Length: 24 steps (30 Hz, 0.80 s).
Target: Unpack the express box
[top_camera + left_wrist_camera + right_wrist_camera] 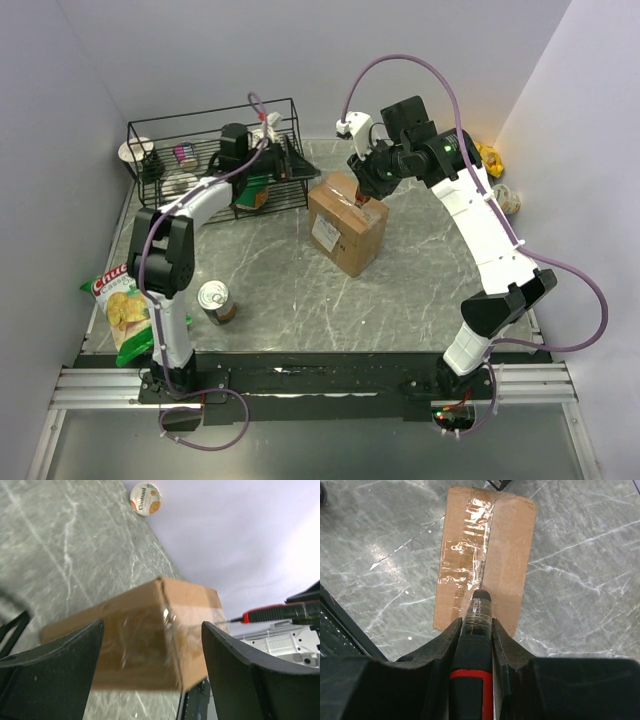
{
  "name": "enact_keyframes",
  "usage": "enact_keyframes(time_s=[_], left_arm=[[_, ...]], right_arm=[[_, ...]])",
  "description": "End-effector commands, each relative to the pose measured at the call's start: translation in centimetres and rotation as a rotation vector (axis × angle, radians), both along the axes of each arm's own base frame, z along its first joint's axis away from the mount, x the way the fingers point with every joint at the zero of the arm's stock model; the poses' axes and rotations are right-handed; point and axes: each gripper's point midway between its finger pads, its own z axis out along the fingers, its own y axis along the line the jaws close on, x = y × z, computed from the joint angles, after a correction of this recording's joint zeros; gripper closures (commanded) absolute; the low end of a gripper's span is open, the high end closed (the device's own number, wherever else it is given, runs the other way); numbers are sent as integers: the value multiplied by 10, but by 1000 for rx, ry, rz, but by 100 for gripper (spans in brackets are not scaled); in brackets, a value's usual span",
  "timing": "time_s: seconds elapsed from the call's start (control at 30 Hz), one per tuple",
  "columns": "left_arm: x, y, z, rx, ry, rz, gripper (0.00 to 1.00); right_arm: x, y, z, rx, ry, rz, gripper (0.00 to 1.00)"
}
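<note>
Centre of the top view, slightly right: brown cardboard express box (348, 222), lying skewed on the grey marbled table (300, 290). Flaps shut, white label on the front side, clear tape (467, 545) along the seam.

Over the box's upper end: right gripper (367, 192), pressed tight on a slim black-and-red hand tool (476, 650). Tool tip down at the taped seam, near the box's lower edge in the right wrist view.

Just left of the box's upper corner: left gripper (295, 165), fingers (65, 670) spread wide, gripping nothing. In the left wrist view, box end framed in the gap, apart from both fingers.

Upper left of the top view: black wire basket (210, 150), near the box's upper-left corner, small packages inside, left arm stretched across its front.

Lower left: silver tin can (215, 300), upright, well apart from the box. Beyond it, at the table's left edge: green crisp bag (125, 305).

Far right, near the wall and behind the right arm: yellow packet (490, 158) and round printed tub (507, 198).
</note>
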Motion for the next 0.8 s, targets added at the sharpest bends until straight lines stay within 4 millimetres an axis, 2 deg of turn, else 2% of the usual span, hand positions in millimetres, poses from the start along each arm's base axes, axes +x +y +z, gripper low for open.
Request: enact_keyframes(time_s=[0.0, 0.07, 0.17, 0.37, 0.4, 0.53, 0.77], left_arm=[[5, -31, 2, 35, -49, 2, 16], [6, -44, -6, 60, -59, 6, 17], [2, -55, -31, 117, -10, 13, 19], [-5, -45, -86, 240, 127, 90, 26], [-5, -43, -89, 255, 126, 99, 27], [-4, -37, -101, 303, 146, 132, 29], [-5, -32, -108, 329, 140, 148, 33]], right_arm=[[-5, -10, 22, 13, -57, -26, 100], [-4, -10, 23, 17, -61, -30, 100], [-3, -11, 24, 17, -65, -40, 100], [-11, -21, 27, 13, -86, -68, 100], [-13, -22, 21, 8, -77, -71, 100], [-24, -29, 22, 15, -73, -92, 100], [-42, -42, 20, 2, -74, -101, 100]])
